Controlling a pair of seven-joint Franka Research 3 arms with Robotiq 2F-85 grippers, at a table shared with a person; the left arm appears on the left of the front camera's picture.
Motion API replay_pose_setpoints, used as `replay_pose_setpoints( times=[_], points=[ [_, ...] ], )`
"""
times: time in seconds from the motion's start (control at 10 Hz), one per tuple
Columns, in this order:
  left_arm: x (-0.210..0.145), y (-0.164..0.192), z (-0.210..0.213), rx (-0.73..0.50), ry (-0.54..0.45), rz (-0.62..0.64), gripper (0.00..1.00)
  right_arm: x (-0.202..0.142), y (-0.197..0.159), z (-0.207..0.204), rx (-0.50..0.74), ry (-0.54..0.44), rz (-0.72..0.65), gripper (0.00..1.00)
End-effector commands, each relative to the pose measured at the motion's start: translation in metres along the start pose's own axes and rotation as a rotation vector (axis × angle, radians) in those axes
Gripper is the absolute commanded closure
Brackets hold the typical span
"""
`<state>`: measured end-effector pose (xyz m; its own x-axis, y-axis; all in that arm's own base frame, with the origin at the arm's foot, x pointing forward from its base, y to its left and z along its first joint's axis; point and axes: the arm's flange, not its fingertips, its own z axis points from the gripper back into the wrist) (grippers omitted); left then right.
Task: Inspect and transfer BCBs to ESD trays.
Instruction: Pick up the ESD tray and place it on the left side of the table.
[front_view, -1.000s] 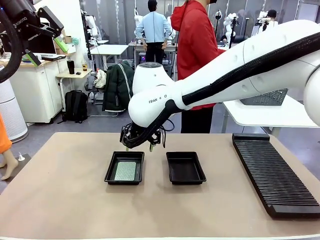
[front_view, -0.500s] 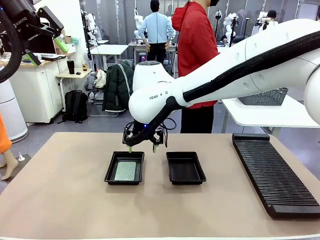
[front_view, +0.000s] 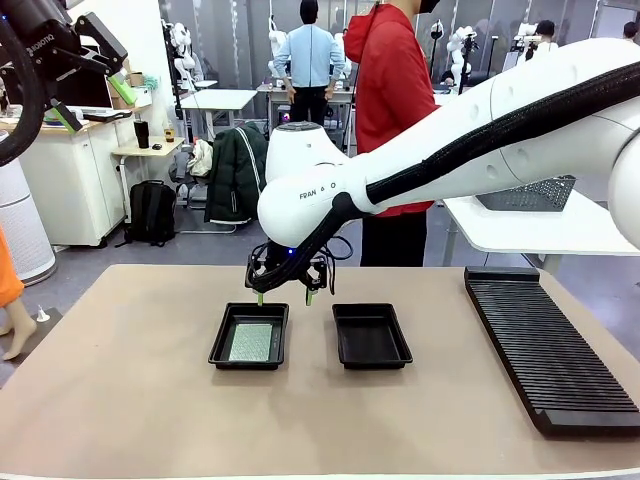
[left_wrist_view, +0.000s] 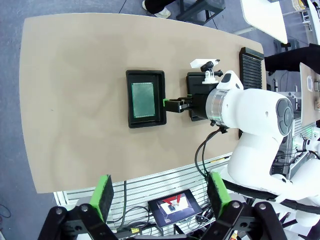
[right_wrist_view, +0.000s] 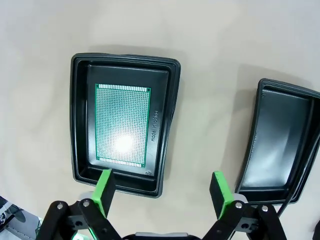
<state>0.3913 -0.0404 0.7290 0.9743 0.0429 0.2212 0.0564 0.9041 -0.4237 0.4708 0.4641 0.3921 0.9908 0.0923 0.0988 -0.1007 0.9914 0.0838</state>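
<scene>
One BCB lies flat in the ESD tray nearer the table's left edge — done, I'd say; the other ESD tray is bare — yet to fill. My right claw hangs spread, pinching nothing, above the filled tray's right rim.

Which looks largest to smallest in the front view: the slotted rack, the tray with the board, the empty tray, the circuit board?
1. slotted rack
2. tray with the board and empty tray: alike, not ranked
3. circuit board

Tan table, two black ESD trays side by side, ribbed rack right
</scene>
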Motion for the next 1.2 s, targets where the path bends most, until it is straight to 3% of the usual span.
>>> replay_pose_setpoints(
  times=[0.0, 0.9, 1.1],
  points=[
    [0.0, 0.002, 0.0, 0.001, 0.0, -0.005, 0.0, -0.001, 0.0, -0.001, 0.004, -0.012, -0.002, 0.0],
    [0.0, 0.0, 0.0, 0.0, 0.0, 0.0, 0.0, 0.0, 0.0, 0.0, 0.0, 0.0, 0.0, 0.0],
    [0.01, 0.013, -0.031, 0.032, 0.044, 0.035, 0.0, -0.001, -0.028, 0.009, 0.074, 0.051, -0.062, 0.0]
  ],
)
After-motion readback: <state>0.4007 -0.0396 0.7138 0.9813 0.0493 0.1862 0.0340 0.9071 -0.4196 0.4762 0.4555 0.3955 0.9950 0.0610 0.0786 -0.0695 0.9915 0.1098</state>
